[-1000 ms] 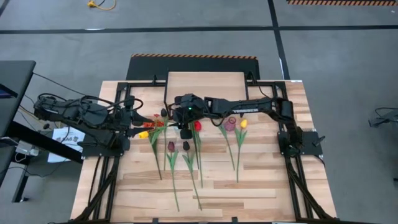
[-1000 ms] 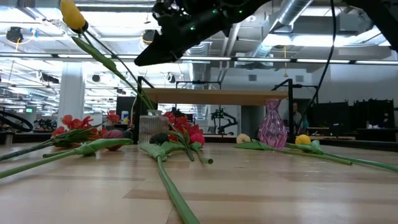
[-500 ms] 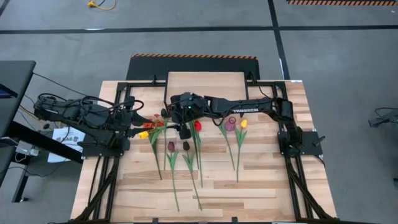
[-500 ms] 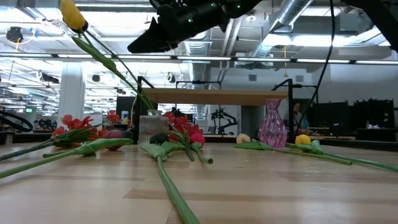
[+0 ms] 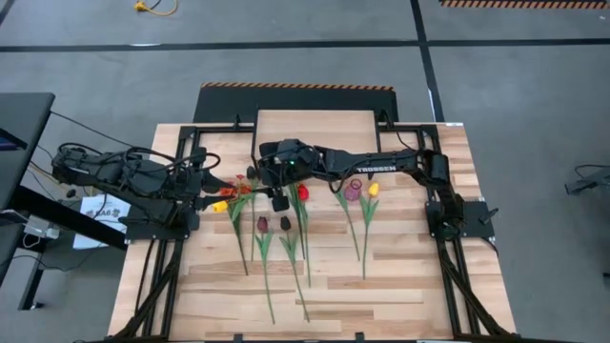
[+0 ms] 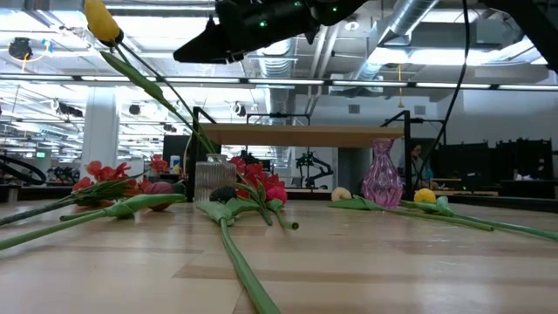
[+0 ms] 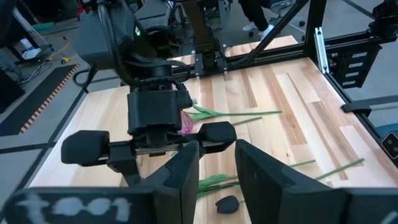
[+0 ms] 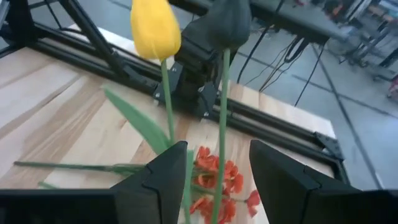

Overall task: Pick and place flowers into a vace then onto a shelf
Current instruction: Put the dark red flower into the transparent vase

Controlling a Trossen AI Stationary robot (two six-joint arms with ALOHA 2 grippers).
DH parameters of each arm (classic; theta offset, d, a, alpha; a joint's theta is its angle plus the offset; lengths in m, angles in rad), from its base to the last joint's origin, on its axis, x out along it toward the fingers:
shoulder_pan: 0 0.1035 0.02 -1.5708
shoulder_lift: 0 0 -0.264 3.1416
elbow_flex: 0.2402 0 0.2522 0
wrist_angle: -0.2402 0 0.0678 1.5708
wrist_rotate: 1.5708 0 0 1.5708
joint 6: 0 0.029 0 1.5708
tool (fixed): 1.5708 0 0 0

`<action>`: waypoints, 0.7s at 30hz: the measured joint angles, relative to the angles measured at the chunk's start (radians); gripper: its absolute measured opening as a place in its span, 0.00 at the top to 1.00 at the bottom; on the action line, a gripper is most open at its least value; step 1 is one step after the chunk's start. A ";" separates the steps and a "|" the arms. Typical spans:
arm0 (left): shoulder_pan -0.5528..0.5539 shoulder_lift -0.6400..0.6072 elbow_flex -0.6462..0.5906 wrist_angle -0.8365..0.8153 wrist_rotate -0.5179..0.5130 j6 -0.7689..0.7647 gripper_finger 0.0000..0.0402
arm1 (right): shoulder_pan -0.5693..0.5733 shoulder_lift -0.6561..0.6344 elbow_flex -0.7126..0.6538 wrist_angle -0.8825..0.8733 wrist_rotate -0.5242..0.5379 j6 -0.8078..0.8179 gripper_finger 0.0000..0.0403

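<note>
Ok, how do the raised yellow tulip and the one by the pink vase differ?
The raised tulip slants high above the table; the other tulip lies flat on it. One is at the clear glass, the other beside the pink vase. Both: yellow heads, green stems.

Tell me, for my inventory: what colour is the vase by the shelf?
Translucent pink-purple. The vase shows best in the low view, in front of the shelf.

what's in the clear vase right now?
Clear vase holds a yellow tulip, leaning out; right wrist view shows a dark tulip beside it. Stem ends behind the ribbed glass can't be seen.
</note>
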 joint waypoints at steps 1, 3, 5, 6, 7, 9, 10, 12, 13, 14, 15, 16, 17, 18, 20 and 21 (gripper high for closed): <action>0.000 0.000 0.000 0.000 -0.004 0.000 0.76 | 0.000 0.000 0.000 0.008 0.008 0.000 0.58; 0.000 0.000 0.000 0.000 -0.015 0.000 0.76 | 0.000 0.000 0.000 0.013 0.031 0.000 0.58; 0.000 0.000 0.000 0.000 -0.025 0.000 0.76 | 0.000 0.000 0.000 0.004 0.058 0.004 0.58; 0.000 0.000 0.000 0.000 -0.027 0.001 0.76 | 0.000 0.000 0.009 -0.016 0.066 0.011 0.57; 0.000 0.000 0.000 0.000 -0.027 0.001 0.76 | 0.000 0.000 0.025 -0.044 0.072 0.019 0.57; 0.000 0.000 0.000 0.000 -0.027 0.003 0.76 | -0.001 0.000 0.052 -0.076 0.074 0.026 0.57; 0.000 0.000 0.000 0.000 -0.027 0.003 0.76 | -0.001 -0.001 0.059 -0.082 0.074 0.026 0.57; 0.000 0.000 0.000 0.000 -0.027 0.003 0.76 | 0.003 -0.002 0.065 -0.094 0.075 0.026 0.57; 0.000 0.000 0.000 0.000 -0.027 0.004 0.76 | 0.005 -0.001 0.070 -0.108 0.075 0.026 0.58; 0.000 0.000 0.000 0.000 -0.027 0.004 0.76 | 0.007 -0.001 0.078 -0.121 0.075 0.027 0.58; 0.000 0.000 0.000 0.000 -0.027 0.004 0.76 | 0.009 -0.001 0.088 -0.132 0.075 0.027 0.58; 0.000 0.000 0.000 0.000 -0.027 0.004 0.76 | 0.012 -0.001 0.097 -0.144 0.075 0.028 0.58; 0.000 0.000 0.000 0.000 -0.027 0.004 0.76 | 0.014 -0.002 0.100 -0.152 0.078 0.028 0.58; 0.000 0.000 0.000 0.000 -0.028 0.004 0.76 | 0.014 -0.002 0.100 -0.164 0.081 0.028 0.58; 0.000 0.000 0.000 0.000 -0.028 0.004 0.76 | 0.014 0.000 0.099 -0.183 0.089 0.037 0.57; 0.000 0.000 0.000 0.000 -0.028 0.004 0.76 | 0.013 0.000 0.098 -0.183 0.090 0.049 0.57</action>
